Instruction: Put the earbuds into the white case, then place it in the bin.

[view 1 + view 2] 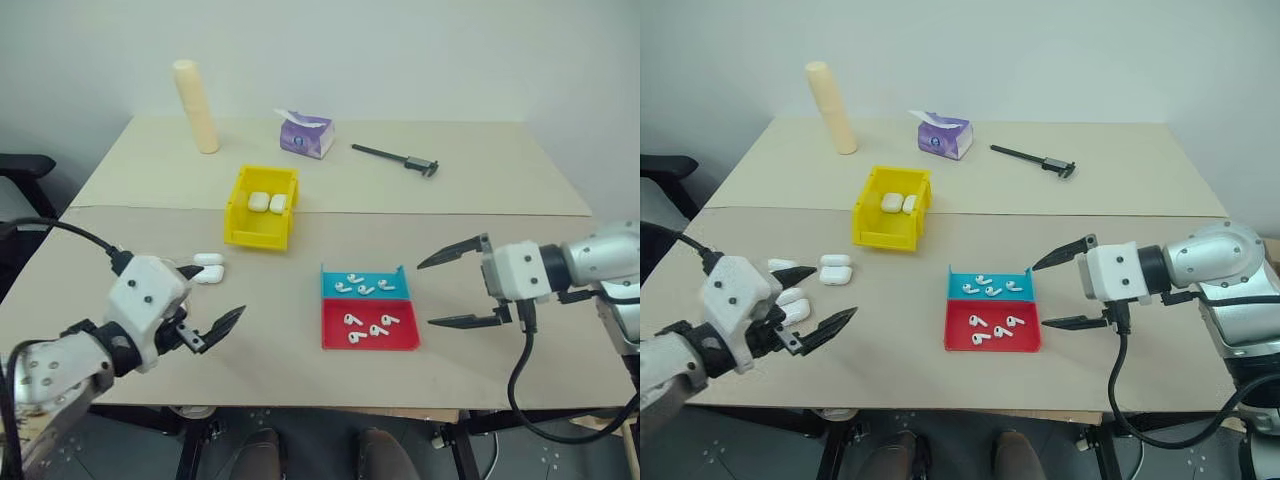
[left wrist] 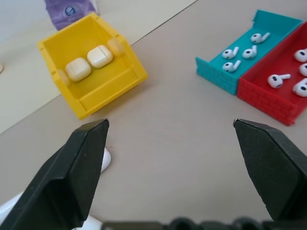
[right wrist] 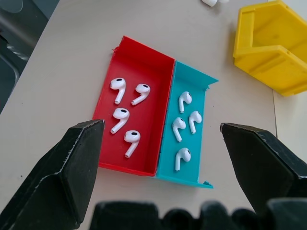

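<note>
Here, at the table: two arms poised over a sorting job already partly done.

Left gripper (image 1: 213, 298): lower left of the frame, fingers spread wide, holding nothing.

Right gripper (image 1: 456, 287): right of centre, jaws apart and empty, aimed at the tray from its right side.

Earbuds (image 3: 127, 116): eight lie loose in the blue-and-red tray (image 1: 331, 343) at lower centre, four in the red half, four in the blue.

White case (image 1: 208, 259): spare cases sit on the tabletop at centre left, just beside the left gripper; two more (image 1: 267, 203) already rest inside the bin.

Bin (image 1: 241, 216): yellow, above and left of the tray, well apart from both grippers.

Handling, earbuds: likely very light, hard and glossy, so prone to slip or skitter; the bulbous head probably gives the surest pinch, taken from above, clear of the tray wall.

Handling, case: likely light, rigid and slick with rounded edges; best squeezed across its two broad flat faces, and the hinged lid may swing if caught.

Background: a cream cylinder (image 1: 196, 106), a purple tissue pack (image 1: 305, 134) and a caliper (image 1: 396, 159) along the upper part.
</note>
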